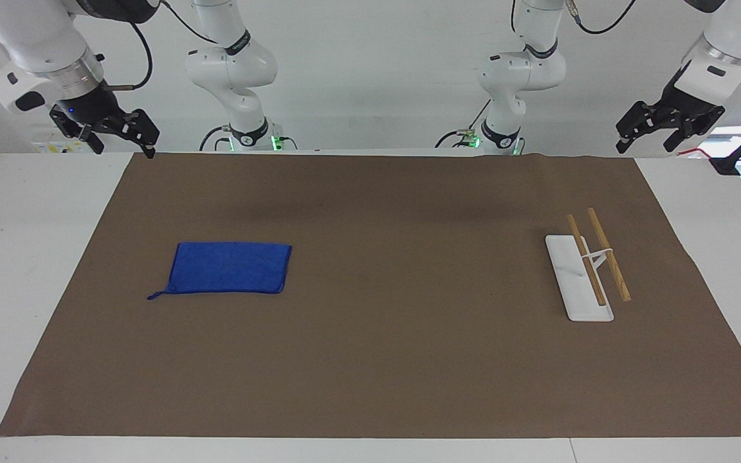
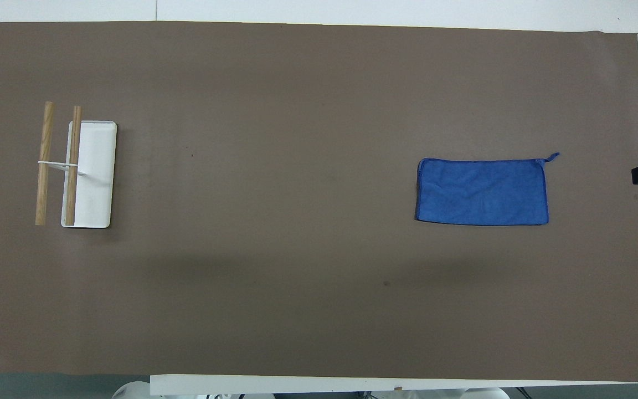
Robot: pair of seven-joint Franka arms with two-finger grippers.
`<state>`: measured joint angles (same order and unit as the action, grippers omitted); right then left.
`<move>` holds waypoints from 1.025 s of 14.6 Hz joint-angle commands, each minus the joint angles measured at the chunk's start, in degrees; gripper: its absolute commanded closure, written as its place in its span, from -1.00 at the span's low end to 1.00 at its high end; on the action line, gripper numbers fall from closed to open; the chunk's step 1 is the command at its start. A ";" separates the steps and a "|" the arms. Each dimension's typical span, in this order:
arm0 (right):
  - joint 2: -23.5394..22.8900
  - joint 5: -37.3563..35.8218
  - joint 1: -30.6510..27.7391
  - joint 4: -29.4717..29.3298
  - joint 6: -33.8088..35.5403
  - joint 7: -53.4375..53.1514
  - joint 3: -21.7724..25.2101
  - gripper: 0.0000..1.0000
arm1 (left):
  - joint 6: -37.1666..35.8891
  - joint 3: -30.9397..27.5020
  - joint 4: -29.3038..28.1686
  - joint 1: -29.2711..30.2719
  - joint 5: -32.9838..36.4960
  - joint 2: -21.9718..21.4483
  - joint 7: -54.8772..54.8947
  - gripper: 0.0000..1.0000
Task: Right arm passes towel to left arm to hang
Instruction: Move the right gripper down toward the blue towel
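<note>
The blue towel [image 1: 229,267] lies flat and folded on the brown mat toward the right arm's end of the table, its loop tail at the corner farthest from the robots; it also shows in the overhead view [image 2: 482,192]. My right gripper [image 1: 123,143], with a small blue light, hangs open and empty in the air above the table's edge at the right arm's end, apart from the towel. My left gripper [image 1: 646,143] hangs open and empty above the table's edge at the left arm's end. My right gripper's tip shows at the right edge of the overhead view.
A white rack [image 1: 577,283] with two wooden rods [image 1: 608,254] stands on the mat toward the left arm's end; it also shows in the overhead view [image 2: 91,174]. The brown mat [image 1: 396,360] covers most of the table. Black clamps [image 1: 727,164] sit at the table's ends.
</note>
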<state>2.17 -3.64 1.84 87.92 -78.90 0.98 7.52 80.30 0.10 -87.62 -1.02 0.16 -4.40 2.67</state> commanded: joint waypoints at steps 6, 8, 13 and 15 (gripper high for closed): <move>1.61 0.65 0.27 2.00 -1.35 0.43 -0.75 -1.00 | -0.14 0.07 -0.62 -0.04 0.89 -0.87 0.58 -1.00; 1.61 0.82 0.27 2.69 -2.74 -0.10 -1.28 -1.00 | -0.14 -0.01 -0.53 -0.04 0.89 -0.87 0.58 -1.00; 1.17 3.81 3.34 18.20 -21.15 -3.96 -1.89 -1.00 | -0.32 -0.01 -0.71 0.57 0.89 -0.87 0.93 -1.00; -0.05 3.81 5.27 25.78 -31.53 -5.02 -1.98 -1.00 | 0.03 -0.27 -1.06 0.58 0.89 -0.96 1.02 -1.00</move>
<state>1.53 -0.52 5.61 104.80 -101.76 -2.32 5.75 80.30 0.00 -87.64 -0.85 0.24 -4.42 2.67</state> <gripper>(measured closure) 0.000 0.000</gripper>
